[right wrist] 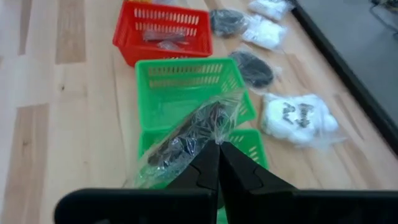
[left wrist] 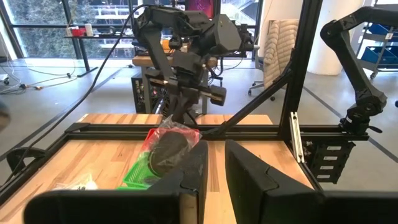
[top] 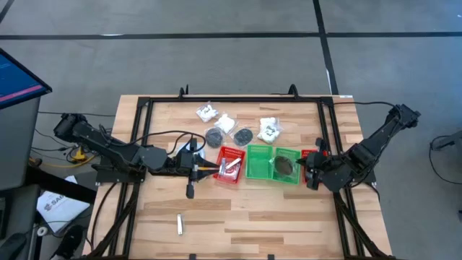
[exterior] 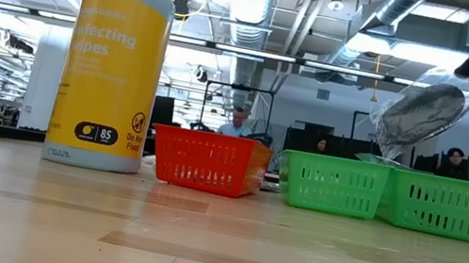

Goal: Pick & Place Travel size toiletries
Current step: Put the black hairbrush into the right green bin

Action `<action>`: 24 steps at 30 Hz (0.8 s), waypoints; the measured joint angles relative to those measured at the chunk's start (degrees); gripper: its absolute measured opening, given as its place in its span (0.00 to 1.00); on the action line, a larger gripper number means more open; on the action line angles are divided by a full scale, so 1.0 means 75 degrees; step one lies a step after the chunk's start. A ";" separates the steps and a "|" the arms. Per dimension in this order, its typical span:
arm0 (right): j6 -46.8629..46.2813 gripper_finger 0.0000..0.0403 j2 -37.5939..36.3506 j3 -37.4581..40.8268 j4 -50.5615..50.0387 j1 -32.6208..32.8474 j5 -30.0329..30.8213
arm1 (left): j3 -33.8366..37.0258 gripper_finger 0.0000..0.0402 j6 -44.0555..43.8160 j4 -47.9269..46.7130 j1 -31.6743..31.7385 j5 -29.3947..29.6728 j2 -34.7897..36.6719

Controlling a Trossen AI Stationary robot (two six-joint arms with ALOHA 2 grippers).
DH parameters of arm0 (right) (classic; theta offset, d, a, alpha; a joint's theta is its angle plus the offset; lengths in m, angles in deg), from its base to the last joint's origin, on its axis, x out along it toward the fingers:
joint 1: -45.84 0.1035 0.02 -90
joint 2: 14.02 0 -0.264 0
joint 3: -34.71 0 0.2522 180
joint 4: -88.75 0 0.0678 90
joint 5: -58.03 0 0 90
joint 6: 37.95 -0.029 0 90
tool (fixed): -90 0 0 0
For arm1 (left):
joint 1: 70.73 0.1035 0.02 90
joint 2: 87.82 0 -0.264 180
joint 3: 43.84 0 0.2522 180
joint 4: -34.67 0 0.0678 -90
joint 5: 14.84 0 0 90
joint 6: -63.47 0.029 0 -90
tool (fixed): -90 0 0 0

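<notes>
My right gripper (right wrist: 217, 149) is shut on a clear packet holding a dark grey disc (right wrist: 186, 140), lifted over the right green bin (top: 288, 156). In the low view the packet (exterior: 419, 110) hangs tilted above that bin's rim. My left gripper (left wrist: 216, 171) is open and touches nothing; it hovers just left of the red bin (top: 231, 165), which holds silvery tubes. Lying flat on the far part of the table are white lumpy packets (top: 208, 112) (top: 269, 128) and two dark discs (top: 214, 136) (top: 243, 135). One silvery tube (top: 180, 224) lies near the table's near edge. My right gripper pinches the clear wrapper's edge (right wrist: 219, 132) between its two fingertips, coming slanting down from the table's right. The packet is lifted clear and hangs tilted ahead of the fingers, with the disc below the pinched edge, above the green bin.
A second green bin (top: 258, 160) stands between the red bin and the right green one; another red bin (top: 309, 154) sits by my right gripper. A tall yellow wipes canister (exterior: 111, 73) stands left of the red bin. The black frame (top: 328, 130) borders the table.
</notes>
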 joint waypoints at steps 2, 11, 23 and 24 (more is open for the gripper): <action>0.0017 0.00 0.0004 -0.0129 -0.0150 0.0000 0.0088 | 0.0000 0.12 0.0000 0.0000 0.0000 0.0001 0.0000; -0.0017 0.00 0.0056 -0.0732 -0.0784 -0.0003 0.0431 | 0.0000 0.12 0.0000 -0.0015 0.0001 0.0001 0.0000; -0.0651 0.00 0.1386 -0.0732 -0.1344 -0.0006 0.0196 | 0.0000 0.12 0.0000 -0.0031 -0.0001 0.0001 0.0000; -0.0810 0.00 0.1516 -0.0732 -0.1447 -0.0006 0.0176 | 0.0000 0.12 0.0000 -0.0032 -0.0002 0.0000 0.0000</action>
